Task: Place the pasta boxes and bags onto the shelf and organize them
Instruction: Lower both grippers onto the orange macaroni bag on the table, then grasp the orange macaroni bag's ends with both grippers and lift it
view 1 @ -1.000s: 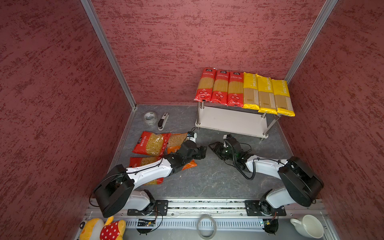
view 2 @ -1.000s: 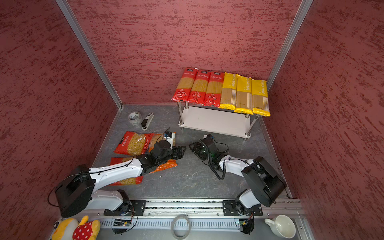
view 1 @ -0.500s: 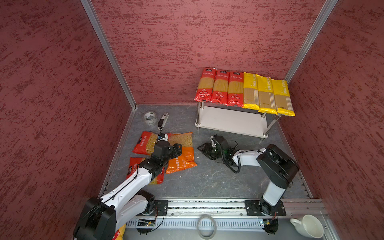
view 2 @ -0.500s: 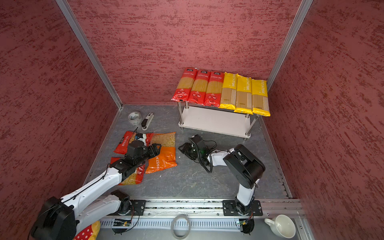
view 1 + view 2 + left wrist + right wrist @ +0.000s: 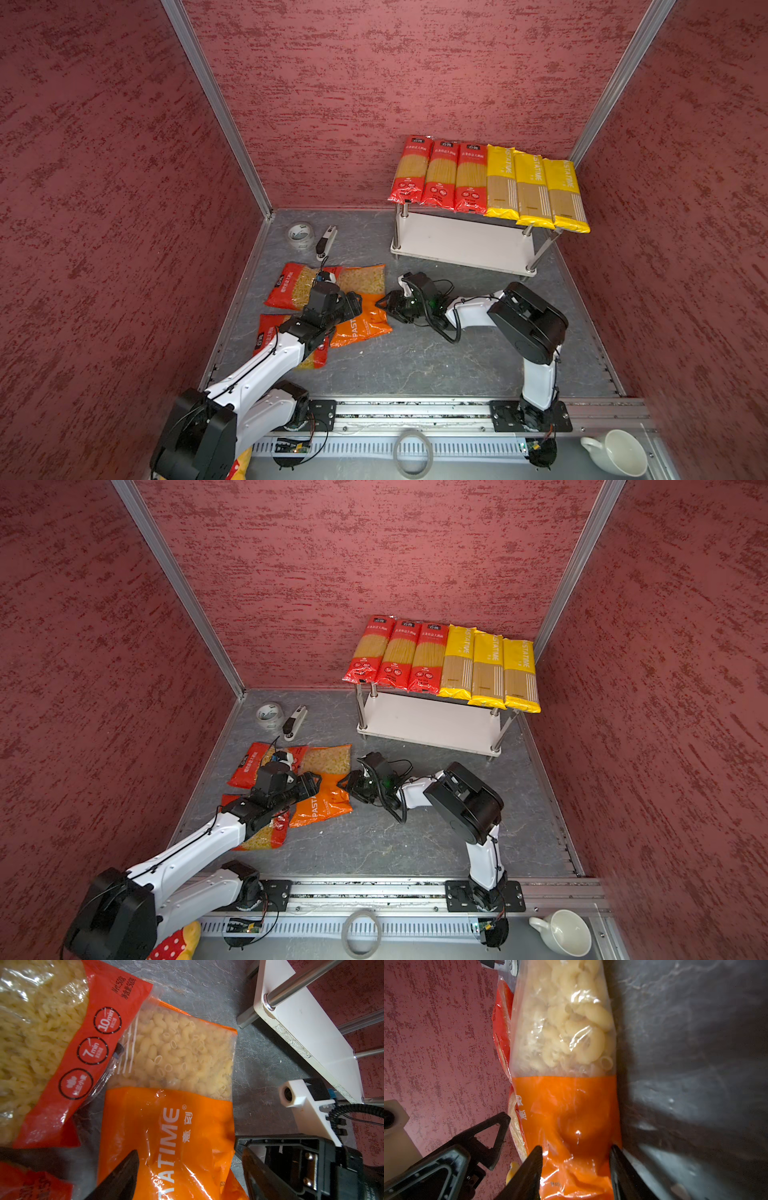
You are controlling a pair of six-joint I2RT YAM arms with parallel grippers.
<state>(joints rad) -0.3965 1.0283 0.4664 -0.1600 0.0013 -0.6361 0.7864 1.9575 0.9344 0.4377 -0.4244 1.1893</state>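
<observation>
Right wrist view: right gripper (image 5: 575, 1146) straddles the orange PASTATIME pack (image 5: 564, 1101) at its three o'clock edge, pinch unclear; left gripper (image 5: 187, 1148) gapes above it; shelf (image 5: 461, 245) out of view

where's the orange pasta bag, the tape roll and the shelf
orange pasta bag (image 5: 368, 322): in a top view, its orange printed part
tape roll (image 5: 300, 243): in a top view, its front wall
shelf (image 5: 461, 243): in a top view, its bare lower board
</observation>
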